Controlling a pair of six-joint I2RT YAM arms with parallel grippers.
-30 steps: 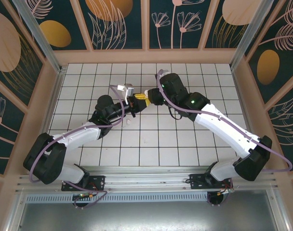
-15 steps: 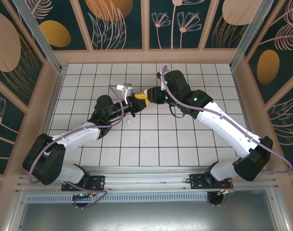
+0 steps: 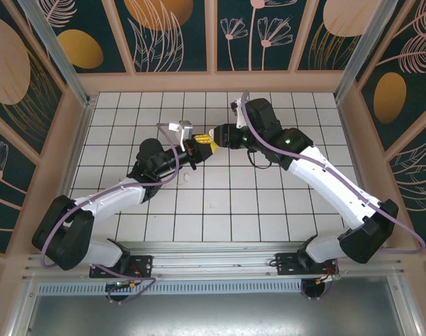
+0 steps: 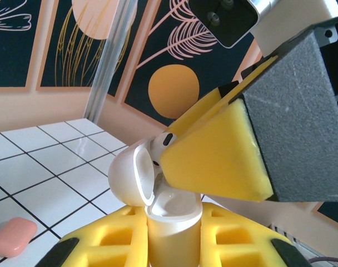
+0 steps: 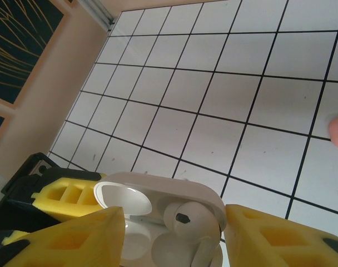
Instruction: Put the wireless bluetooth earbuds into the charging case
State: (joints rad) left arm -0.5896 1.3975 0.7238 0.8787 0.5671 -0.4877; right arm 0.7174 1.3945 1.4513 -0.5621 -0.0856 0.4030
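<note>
Right wrist: R gripper (image 5: 173, 216) widened, empty → white earbud (image 5: 187, 218) seated in glossy white case (image 5: 158, 183), clamped by L gripper (image 4: 174, 239).

charging case (image 5: 158, 181): 1 | white earbud (image 5: 183, 218): 1 | pink piece (image 4: 13, 237): 1

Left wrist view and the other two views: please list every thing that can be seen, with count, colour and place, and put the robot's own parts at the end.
charging case: one, white, lid open, clamped between yellow pads
earbud: one, white, sitting in the open case
small piece: one, salmon-pink, lying on a tile near the case
table: one, white tiles with dark lines
walls: dark panels with plant drawings, peach frames, around the table
left gripper: one, yellow pads, shut on the case
right gripper: one, yellow pads, open, a finger on each side of the earbud
left arm, right arm: white and black, reaching from the near edge
</note>
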